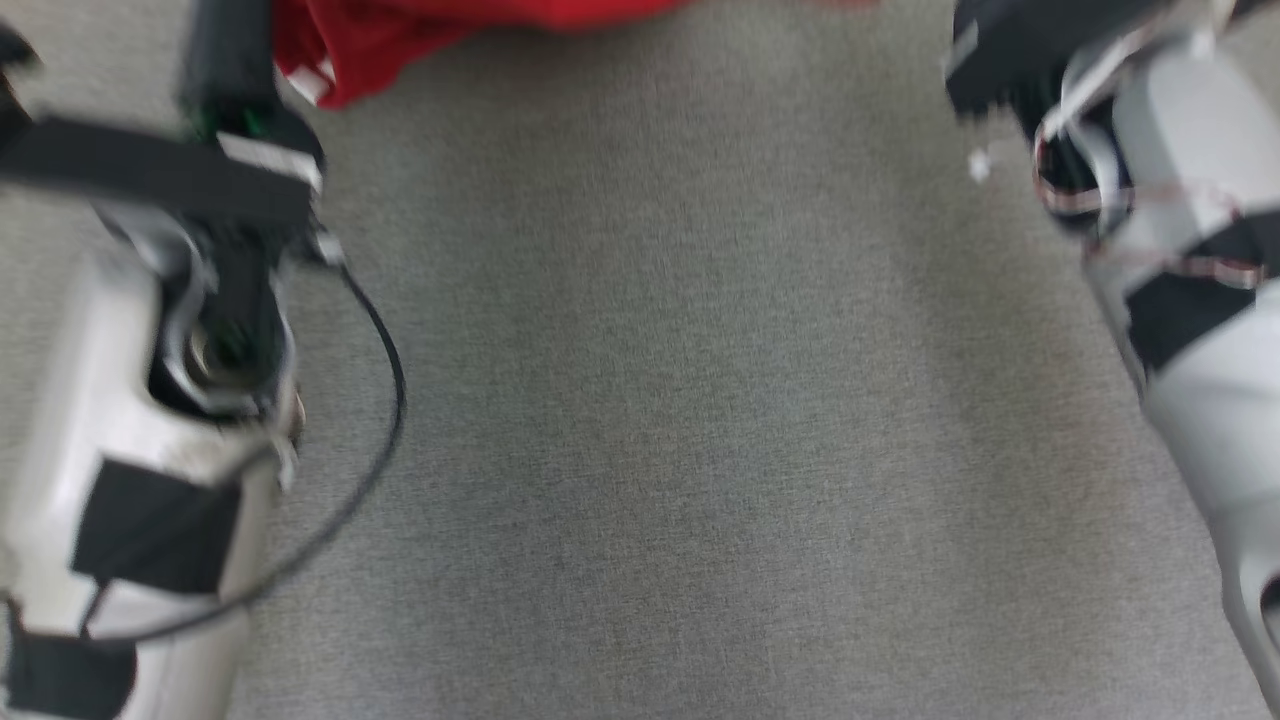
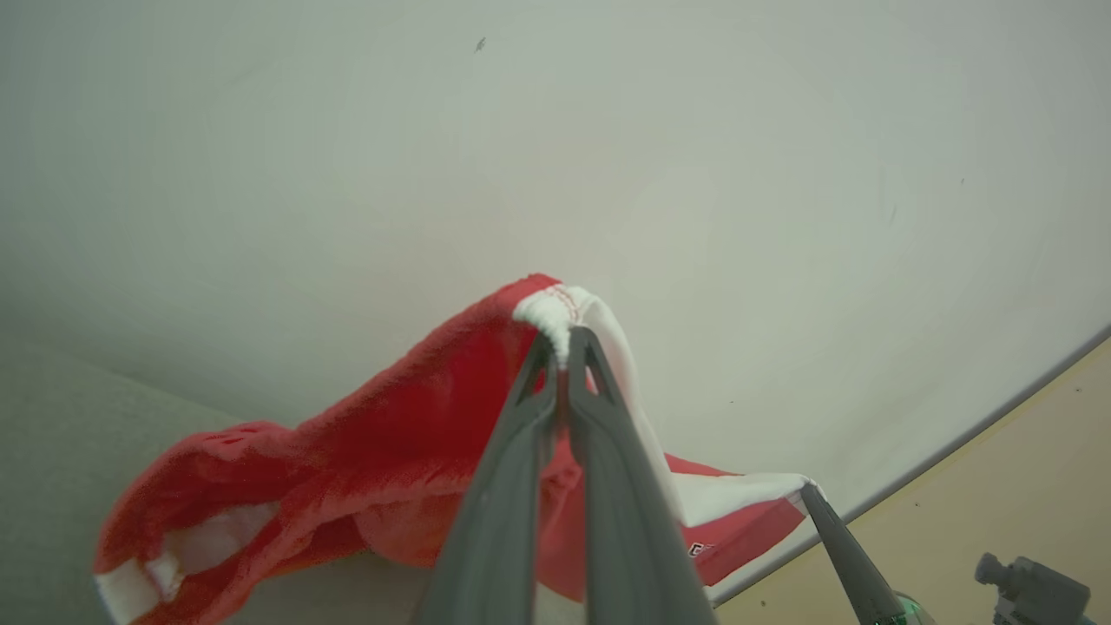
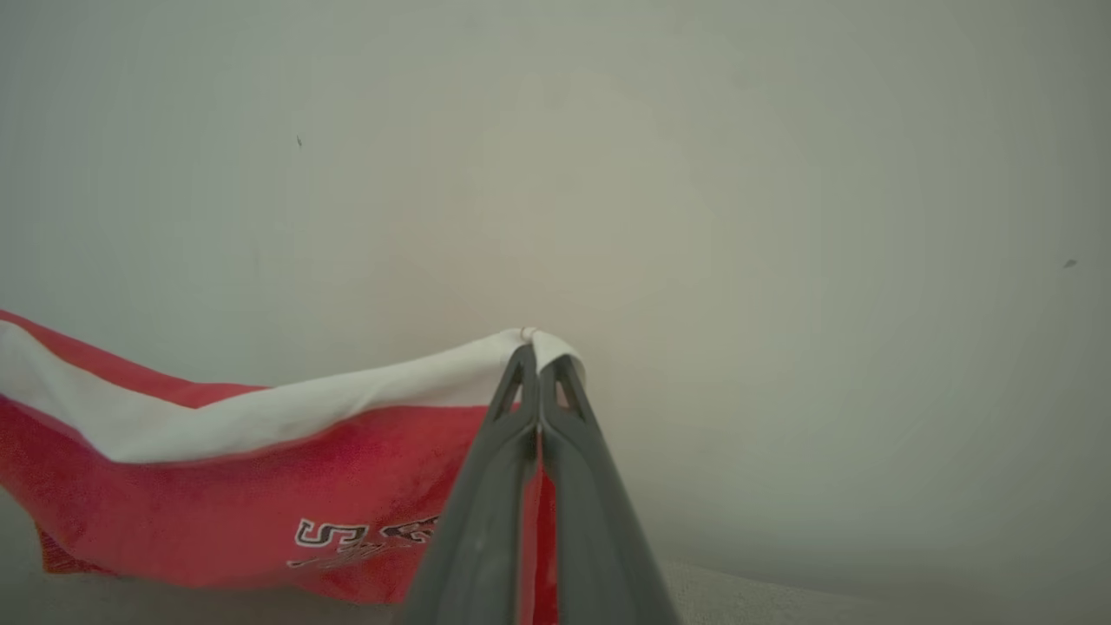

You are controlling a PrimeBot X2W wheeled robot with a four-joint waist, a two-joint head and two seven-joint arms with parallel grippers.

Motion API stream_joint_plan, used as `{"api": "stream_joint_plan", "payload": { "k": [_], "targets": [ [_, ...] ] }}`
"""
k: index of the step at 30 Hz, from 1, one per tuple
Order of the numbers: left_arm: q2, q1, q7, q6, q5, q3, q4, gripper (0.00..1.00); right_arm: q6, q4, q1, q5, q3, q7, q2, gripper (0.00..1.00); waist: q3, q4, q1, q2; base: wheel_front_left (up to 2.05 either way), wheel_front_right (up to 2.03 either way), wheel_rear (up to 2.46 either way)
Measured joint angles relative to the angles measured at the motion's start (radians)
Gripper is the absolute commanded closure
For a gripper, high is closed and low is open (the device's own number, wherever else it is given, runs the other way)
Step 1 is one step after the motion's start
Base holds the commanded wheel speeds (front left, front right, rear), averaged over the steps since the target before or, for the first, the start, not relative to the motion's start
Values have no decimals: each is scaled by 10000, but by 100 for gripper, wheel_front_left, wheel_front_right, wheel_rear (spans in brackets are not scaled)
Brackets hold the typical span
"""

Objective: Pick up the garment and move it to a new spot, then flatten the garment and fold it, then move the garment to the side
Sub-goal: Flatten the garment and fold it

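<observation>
Gripping the red garment (image 2: 373,451) at two spots: my left gripper (image 2: 566,345) is pinching a white hem corner, jaws closed on the cloth; my right gripper (image 3: 538,349) is clamping the white band at another edge, jaws also closed on cloth. Garment is hanging btwn them, sagging in the middle, in front of a pale wall (image 2: 694,130). In head view it's showing blurred at the top edge, past the grey surface (image 1: 700,400).

Only print I could spot was on the red garment (image 3: 217,486): black-outlined white lettering (image 3: 364,534) starting with what looked like an "S", rest wasn't readable.
</observation>
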Motion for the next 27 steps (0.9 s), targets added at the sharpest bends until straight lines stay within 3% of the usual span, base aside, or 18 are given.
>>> {"api": "stream_joint_plan", "payload": {
  "k": [4, 6, 13, 23, 27],
  "targets": [
    [48, 1379, -466, 0, -663, -512, -263, 100, 0, -815, 1552, 943, 433, 951, -719, 100, -545, 93, -2, -2, 0, 0, 0],
    [82, 2383, -755, 0, -679, -1064, -253, 100, -2, -1603, 3055, 1816, 472, 2194, -1174, 100, -1033, 174, -2, -2, 0, 0, 0],
    [274, 4399, -1308, -2, -389, -1745, 410, 100, -2, -3898, 6486, 2635, 190, 4592, -2050, 100, -2225, 280, -4, -3, 0, 0, 0],
    [600, 7022, -1312, 395, 226, -2625, 823, 100, -2, -6635, 10598, 2180, -1822, 7843, -2255, 100, -3708, 271, -4, -4, 0, 0, 0],
    [897, 8044, -1049, 525, 268, -2947, 359, 100, 0, -7816, 12027, 1877, -2859, 9189, -1931, 100, -4120, 282, -4, -4, 0, 0, 0]
  ]
}}
